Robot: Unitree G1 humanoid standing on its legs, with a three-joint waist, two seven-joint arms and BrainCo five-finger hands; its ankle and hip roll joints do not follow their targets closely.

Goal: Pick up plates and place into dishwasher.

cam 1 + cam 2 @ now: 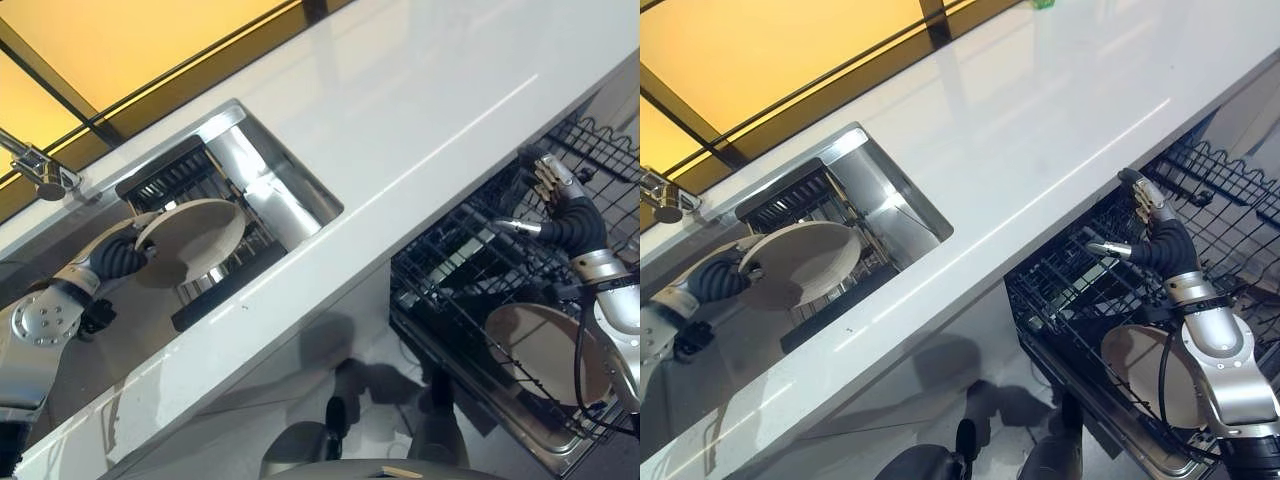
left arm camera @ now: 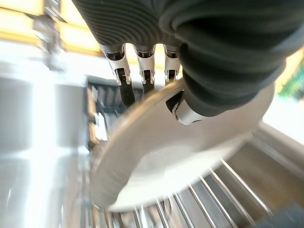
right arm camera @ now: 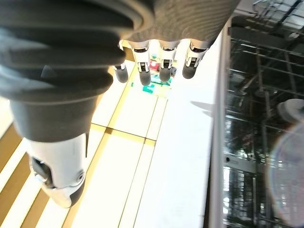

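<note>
Plate in hand: you have a pale round plate (image 1: 190, 240) held over the sink (image 1: 262, 160), the left hand (image 1: 128, 250) clamped on its rim, fingers on one face and thumb on the other (the left wrist view shows this plainly).

Plate already stowed: a second plate (image 1: 545, 352) lies in the lower dishwasher rack (image 1: 455, 270), so I judge one placement done.

Work remaining: the held plate has not yet left the sink area; it must cross to the rack. Whether further plates wait in the sink I cannot tell.

Right hand: your right hand (image 1: 1145, 215) hangs above the rack with fingers straight and apart, holding nothing.

Sink contents: a wire drying rack (image 1: 175, 180) sits inside the basin, directly under and behind the held plate.

Surroundings: the white countertop (image 1: 420, 110) runs between sink and dishwasher; a faucet (image 1: 40, 170) stands at the far end of the sink.

Obstructions: the counter edge overhangs the rack, so the plate must be carried over it and then down. The right arm and the stowed plate occupy part of the rack (watch for contact there).
</note>
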